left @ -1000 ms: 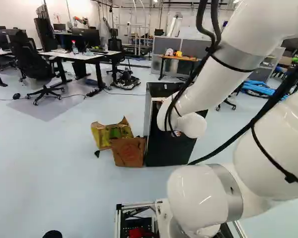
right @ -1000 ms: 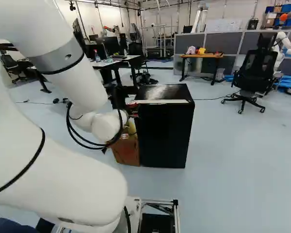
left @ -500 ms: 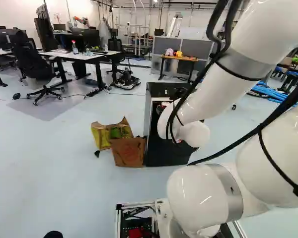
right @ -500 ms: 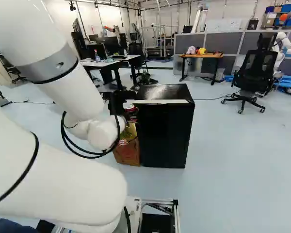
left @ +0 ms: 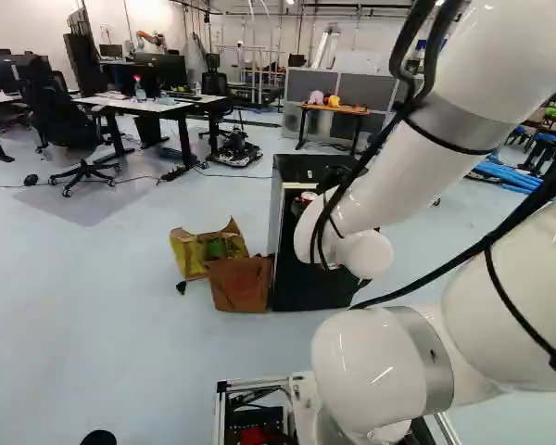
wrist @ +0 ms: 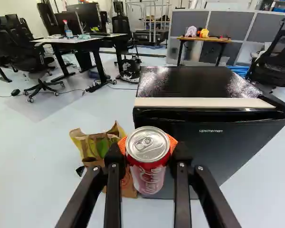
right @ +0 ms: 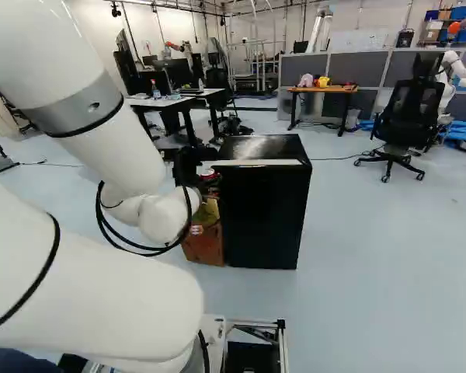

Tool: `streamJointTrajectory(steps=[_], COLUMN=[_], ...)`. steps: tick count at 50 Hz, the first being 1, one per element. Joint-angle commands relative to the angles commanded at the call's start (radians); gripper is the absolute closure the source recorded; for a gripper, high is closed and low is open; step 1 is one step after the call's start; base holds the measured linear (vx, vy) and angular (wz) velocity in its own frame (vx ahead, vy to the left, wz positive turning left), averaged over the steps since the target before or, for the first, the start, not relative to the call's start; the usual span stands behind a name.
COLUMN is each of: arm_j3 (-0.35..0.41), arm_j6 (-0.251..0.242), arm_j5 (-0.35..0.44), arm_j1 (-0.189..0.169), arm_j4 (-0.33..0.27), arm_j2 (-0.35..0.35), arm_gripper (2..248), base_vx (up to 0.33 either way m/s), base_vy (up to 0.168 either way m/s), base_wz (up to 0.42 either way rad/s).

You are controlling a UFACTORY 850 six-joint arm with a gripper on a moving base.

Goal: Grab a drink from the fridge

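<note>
My gripper [right: 189,162] shows dark beyond the white wrist in the right base view, left of the black fridge [right: 266,210]. In the wrist view the gripper [wrist: 148,159] is shut on a red and white drink can [wrist: 149,161], an orange pad against either side. The can is upright, its silver top uncovered and its tab unopened. Behind it stands the fridge [wrist: 218,147], its door across the front; no shelf or inside shows. In the left base view the can [left: 303,200] peeks out above the white wrist, which hides most of the gripper.
Paper bags [left: 240,282] stand on the floor against the fridge's left side. Farther back are a white desk [left: 153,105], an office chair [left: 69,120] and a small wooden table [left: 334,109]. Another office chair [right: 408,113] and another robot [right: 454,71] are at the right.
The arm's upper part has shifted right in the left base view and left in the right one. The wrist has turned a little, bringing the held can more into sight. The base has stayed put.
</note>
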Motion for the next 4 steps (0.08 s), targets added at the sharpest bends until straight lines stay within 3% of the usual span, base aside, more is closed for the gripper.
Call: streamJointTrajectory(steps=[4], arm_j3=[0.000], arm_j6=[0.000], arm_j5=[0.000], arm_j1=[0.000], arm_j4=[0.000], arm_j2=[0.000], arm_gripper=[150], base_vx=[0.000], base_vy=[0.000], base_wz=[0.000])
